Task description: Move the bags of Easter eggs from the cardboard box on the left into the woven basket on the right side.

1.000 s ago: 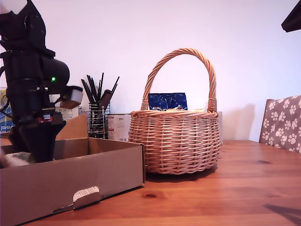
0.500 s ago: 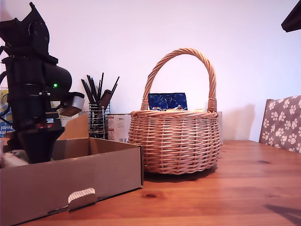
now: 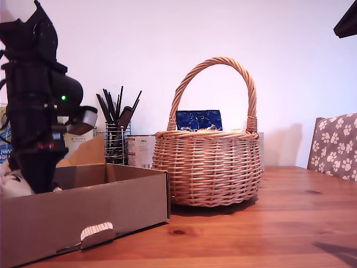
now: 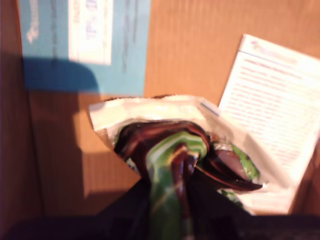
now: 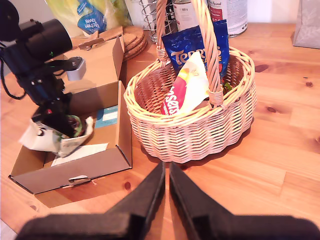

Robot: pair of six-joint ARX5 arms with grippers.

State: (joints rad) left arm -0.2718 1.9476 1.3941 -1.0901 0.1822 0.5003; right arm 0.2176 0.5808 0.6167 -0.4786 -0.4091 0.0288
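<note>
One bag (image 4: 170, 150) is pinched in my first gripper (image 4: 172, 200) over the box (image 5: 125, 135); my second gripper (image 5: 166, 187) hangs nearly closed, empty. Lift clear of the wall, then cross to the basket (image 3: 209, 167), dodging its handle

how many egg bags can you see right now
3: a blue bag and a cream-and-red bag in the woven basket, and a pale white-green bag in my first claw over the cardboard box. Others may be hidden.
</note>
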